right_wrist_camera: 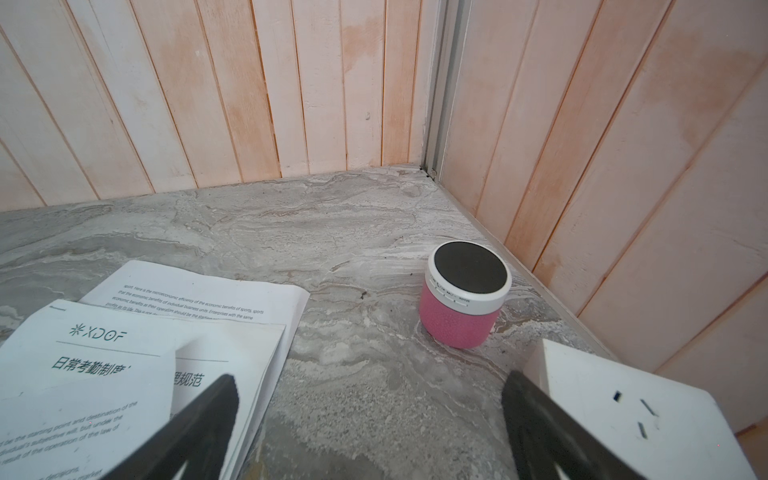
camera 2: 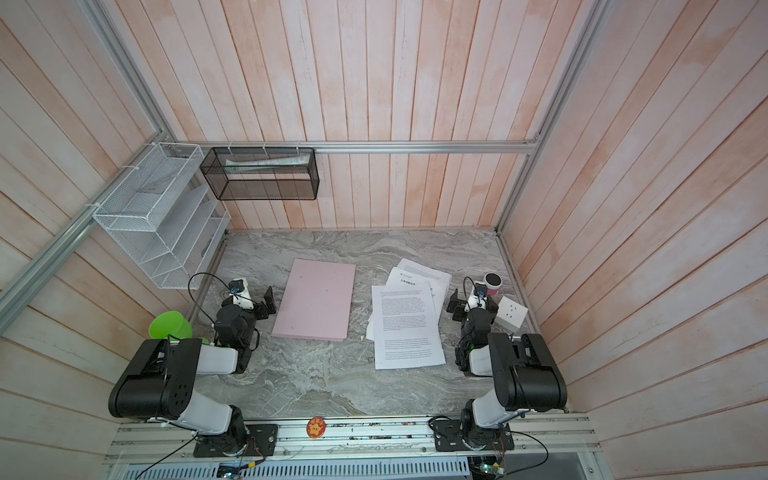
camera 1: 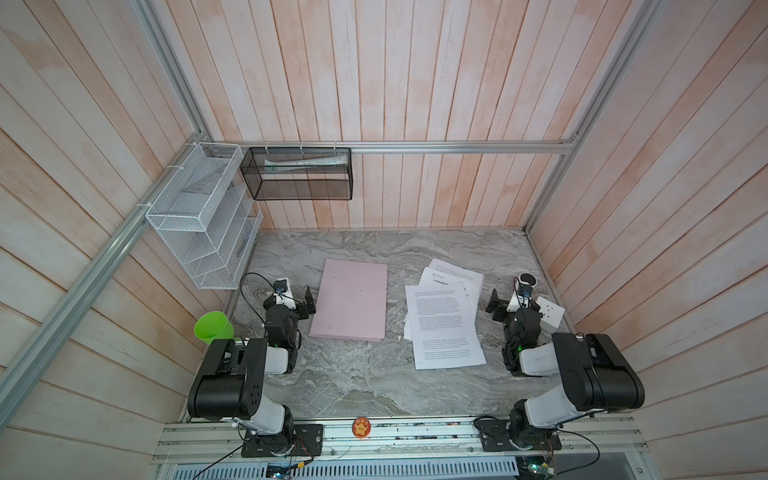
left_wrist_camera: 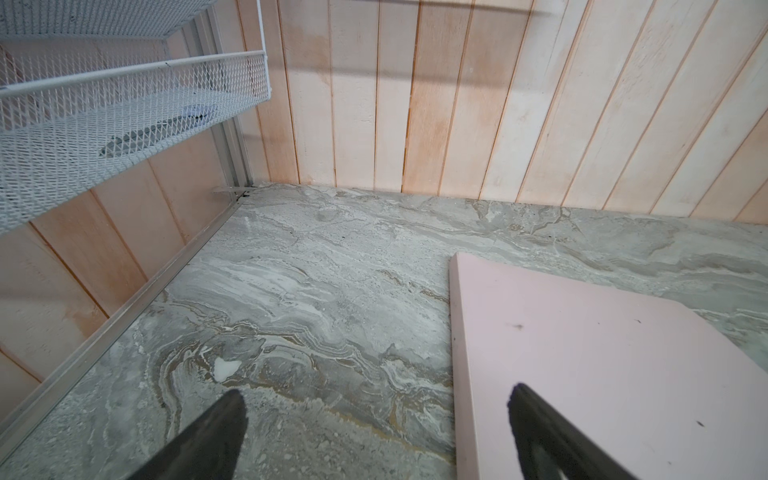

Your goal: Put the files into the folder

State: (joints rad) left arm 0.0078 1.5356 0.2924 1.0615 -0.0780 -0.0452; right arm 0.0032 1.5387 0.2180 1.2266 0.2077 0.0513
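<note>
Folder [camera 1: 351, 301] closed, flat on marble table [camera 1: 374, 382], just beside left gripper [camera 1: 309, 303]; jaws spread wide, empty. Files [camera 1: 444, 320] fanned loosely beside folder, next to right gripper [camera 1: 493, 306], likewise spread, empty.

Print on the files [camera 1: 444, 320] is too small to read in a top view, and the uppermost covers most of the rest. At mid right, the right arm [camera 1: 524, 320] hides part of the pink speaker [camera 1: 528, 277]. The folder [left_wrist_camera: 602, 374] runs off the left wrist view's edge.

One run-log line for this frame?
stage: pre-grasp | folder: closed, flat | files: loose pile beside it | left gripper: open, empty | right gripper: open, empty
</note>
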